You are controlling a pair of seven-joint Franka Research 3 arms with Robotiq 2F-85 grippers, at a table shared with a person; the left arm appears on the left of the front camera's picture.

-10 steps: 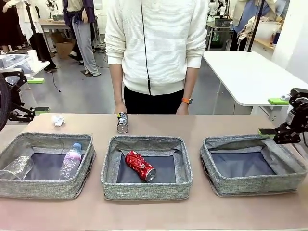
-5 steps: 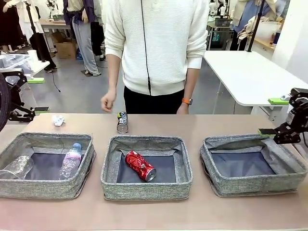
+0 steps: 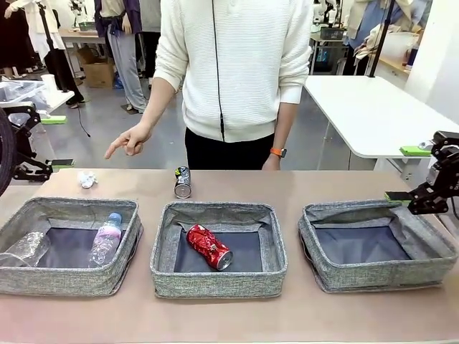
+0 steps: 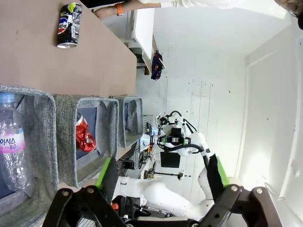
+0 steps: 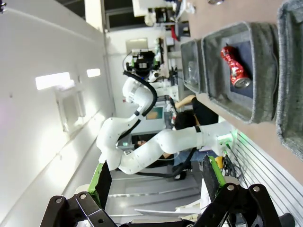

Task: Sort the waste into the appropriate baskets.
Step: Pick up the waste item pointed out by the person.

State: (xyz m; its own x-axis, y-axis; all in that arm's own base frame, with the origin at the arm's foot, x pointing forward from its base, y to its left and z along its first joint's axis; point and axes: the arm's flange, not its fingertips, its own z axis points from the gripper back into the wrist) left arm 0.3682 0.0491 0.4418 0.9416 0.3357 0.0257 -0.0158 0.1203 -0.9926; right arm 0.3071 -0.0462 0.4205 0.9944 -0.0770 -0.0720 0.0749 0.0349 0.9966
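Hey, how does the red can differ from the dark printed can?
The red can is crushed and dented; the dark printed can looks whole. The red can lies in the middle basket; the dark printed can lies on the bare table behind it. Both lie on their sides.

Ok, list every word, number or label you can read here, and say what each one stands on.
"이시스 8.0": on the label of the blue-capped bottle lying in a basket, read upright in the left wrist view.
Print on the dark printed can: too blurred to read.
Lettering on the red can: too small and crumpled to read.
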